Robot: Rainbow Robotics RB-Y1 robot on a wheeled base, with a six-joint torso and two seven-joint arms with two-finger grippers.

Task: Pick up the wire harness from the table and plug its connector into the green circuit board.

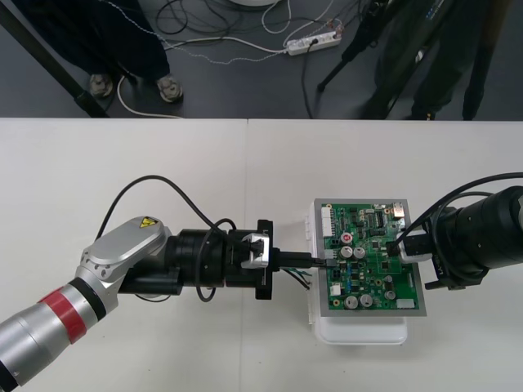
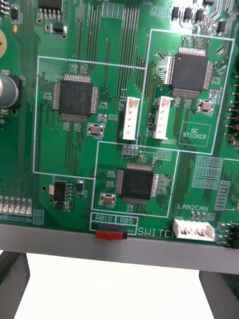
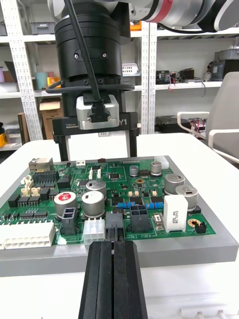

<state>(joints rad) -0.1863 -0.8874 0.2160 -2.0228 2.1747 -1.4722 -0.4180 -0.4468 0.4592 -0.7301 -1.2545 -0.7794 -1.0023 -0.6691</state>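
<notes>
The green circuit board (image 1: 372, 261) lies on its white base (image 1: 359, 333) right of the table's middle. My left gripper (image 1: 319, 260) reaches the board's left edge, shut on the harness's small black plug (image 3: 113, 223). The plug sits against the board's edge between a white connector (image 3: 93, 230) and a black one (image 3: 139, 217); I cannot tell if it is seated. Thin green and black wires (image 1: 301, 278) trail under the left fingers (image 3: 113, 279). My right gripper (image 1: 400, 247) stands open just beyond the board's right edge, fingers down at the table. Across the board stands the right gripper (image 3: 98, 144).
Tall capacitors (image 3: 93, 202) and a white block (image 3: 174, 213) stand on the board close to the plug. The grey frame (image 3: 164, 249) borders the board. Bare table (image 1: 163, 163) lies to the left and behind. The far table edge meets dark floor with cables (image 1: 245, 41).
</notes>
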